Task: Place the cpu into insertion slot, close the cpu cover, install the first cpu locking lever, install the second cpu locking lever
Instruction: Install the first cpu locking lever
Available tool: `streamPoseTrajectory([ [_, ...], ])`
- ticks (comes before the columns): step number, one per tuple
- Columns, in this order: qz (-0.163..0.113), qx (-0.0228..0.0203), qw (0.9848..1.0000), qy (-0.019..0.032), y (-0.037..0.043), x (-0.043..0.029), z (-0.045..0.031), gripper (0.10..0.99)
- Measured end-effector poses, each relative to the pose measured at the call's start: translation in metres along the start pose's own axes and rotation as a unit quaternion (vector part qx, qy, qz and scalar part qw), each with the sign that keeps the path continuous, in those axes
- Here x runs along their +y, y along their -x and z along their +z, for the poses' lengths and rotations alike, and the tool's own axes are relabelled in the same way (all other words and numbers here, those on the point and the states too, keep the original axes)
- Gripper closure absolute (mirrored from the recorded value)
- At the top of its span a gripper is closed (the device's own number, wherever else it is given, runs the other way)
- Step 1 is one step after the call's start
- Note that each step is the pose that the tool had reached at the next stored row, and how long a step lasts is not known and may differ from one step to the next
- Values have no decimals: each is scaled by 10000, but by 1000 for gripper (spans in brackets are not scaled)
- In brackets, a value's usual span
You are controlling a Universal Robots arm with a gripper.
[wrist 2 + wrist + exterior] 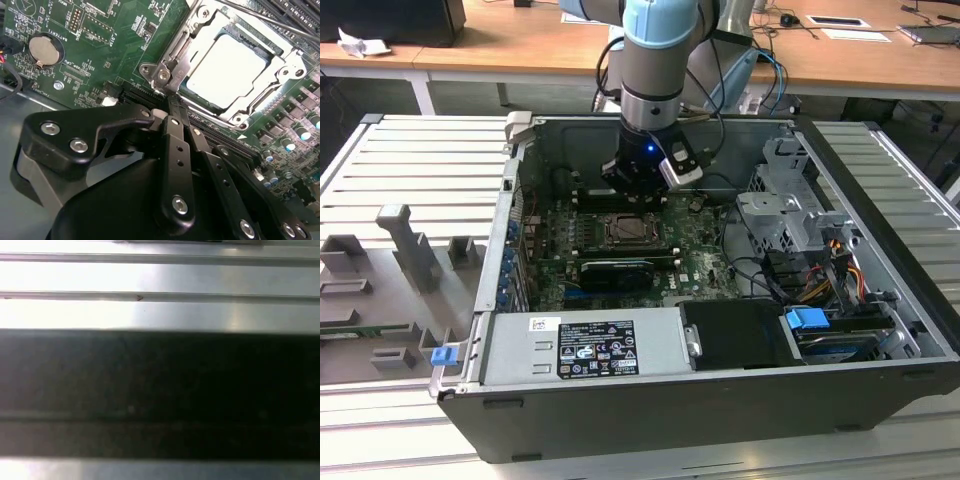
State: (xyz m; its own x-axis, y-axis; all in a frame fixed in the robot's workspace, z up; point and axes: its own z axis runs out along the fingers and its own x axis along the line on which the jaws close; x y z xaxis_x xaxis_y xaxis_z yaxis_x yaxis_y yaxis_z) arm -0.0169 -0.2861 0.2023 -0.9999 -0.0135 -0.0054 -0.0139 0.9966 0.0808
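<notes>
In the second wrist view the pale square cpu (225, 70) lies in the insertion slot (272, 47), with the silvery cpu cover (272, 82) lying flat around it. A thin metal lever rod (280, 22) runs along the slot's far edge. My gripper (172, 102) has its black fingers (176, 150) close together, shut on nothing I can see, with the tips right at the slot's near corner (162, 75). In the exterior view my gripper (638, 188) hangs inside the open computer case, just behind the insertion slot (630, 232) on the green motherboard (695, 262).
Black memory slots (210, 127) run beside the socket, and a coin battery (44, 50) sits farther off. The case holds a power supply (590, 345), a drive cage (785, 215) and cables (820, 270). A grey ridged table (390, 180) with fixtures surrounds the case.
</notes>
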Motion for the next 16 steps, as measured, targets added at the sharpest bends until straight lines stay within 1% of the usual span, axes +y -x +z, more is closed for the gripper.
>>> streamPoseTrajectory([
  [3,0,2,10000,-2,0,4,-60,980],
  [6,0,2,10000,-4,0,11,-144,980],
  [7,0,2,10000,-4,0,11,-157,980],
  [16,0,2,10000,-6,-1,-33,-161,980],
])
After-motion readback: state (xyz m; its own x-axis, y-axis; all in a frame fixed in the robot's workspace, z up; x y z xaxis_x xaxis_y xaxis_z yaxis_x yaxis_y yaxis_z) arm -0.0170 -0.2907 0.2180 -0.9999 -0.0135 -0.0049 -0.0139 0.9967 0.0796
